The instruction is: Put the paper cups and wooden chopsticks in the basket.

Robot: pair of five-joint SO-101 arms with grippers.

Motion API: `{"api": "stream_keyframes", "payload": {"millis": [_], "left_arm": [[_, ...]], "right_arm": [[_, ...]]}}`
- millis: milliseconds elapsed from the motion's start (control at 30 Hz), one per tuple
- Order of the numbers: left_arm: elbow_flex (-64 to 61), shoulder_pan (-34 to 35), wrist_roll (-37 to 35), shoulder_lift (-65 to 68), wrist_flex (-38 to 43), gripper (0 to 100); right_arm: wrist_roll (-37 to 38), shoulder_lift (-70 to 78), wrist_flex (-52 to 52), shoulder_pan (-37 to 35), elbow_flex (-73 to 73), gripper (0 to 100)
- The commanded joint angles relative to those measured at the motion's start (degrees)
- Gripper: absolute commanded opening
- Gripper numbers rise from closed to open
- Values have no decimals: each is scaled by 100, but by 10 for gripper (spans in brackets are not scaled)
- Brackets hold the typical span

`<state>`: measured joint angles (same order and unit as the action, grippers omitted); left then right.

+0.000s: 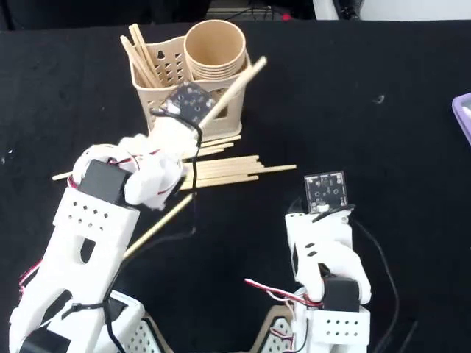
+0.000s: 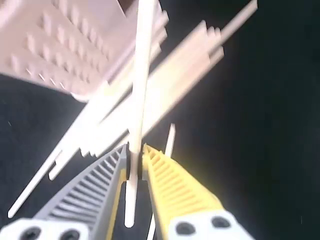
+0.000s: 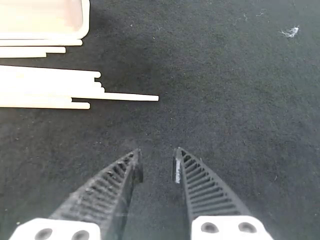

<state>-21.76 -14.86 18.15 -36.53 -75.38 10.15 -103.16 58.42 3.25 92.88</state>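
Observation:
The beige basket (image 1: 163,94) stands at the back of the table, with stacked paper cups (image 1: 214,48) in one compartment and several chopsticks (image 1: 140,55) in the other. My left gripper (image 2: 134,150) is shut on one wooden chopstick (image 2: 142,70). That held chopstick (image 1: 239,87) slants up across the basket's front right corner. A pile of chopsticks (image 1: 228,169) lies on the cloth in front of the basket (image 2: 60,45), and the pile (image 3: 50,87) lies to the left of my right gripper (image 3: 156,162). The right gripper is open, low over bare cloth, holding nothing.
One loose chopstick (image 1: 158,224) lies diagonally beside the left arm (image 1: 88,235). A purple object (image 1: 464,110) pokes in at the right edge. The right arm (image 1: 324,250) sits at the front, right of centre. Black cloth to the right of the pile is free.

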Motion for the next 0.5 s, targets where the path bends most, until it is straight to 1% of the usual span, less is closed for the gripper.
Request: {"api": "stream_keyframes", "payload": {"millis": [0, 133, 467], "left_arm": [[400, -48, -316, -158, 580, 30], [488, -48, -554, -229, 826, 30], [1191, 4, -1345, -229, 853, 30]], "right_arm": [[62, -382, -114, -70, -57, 114], [62, -382, -114, -70, -48, 114], [62, -382, -185, -70, -22, 114]]}}
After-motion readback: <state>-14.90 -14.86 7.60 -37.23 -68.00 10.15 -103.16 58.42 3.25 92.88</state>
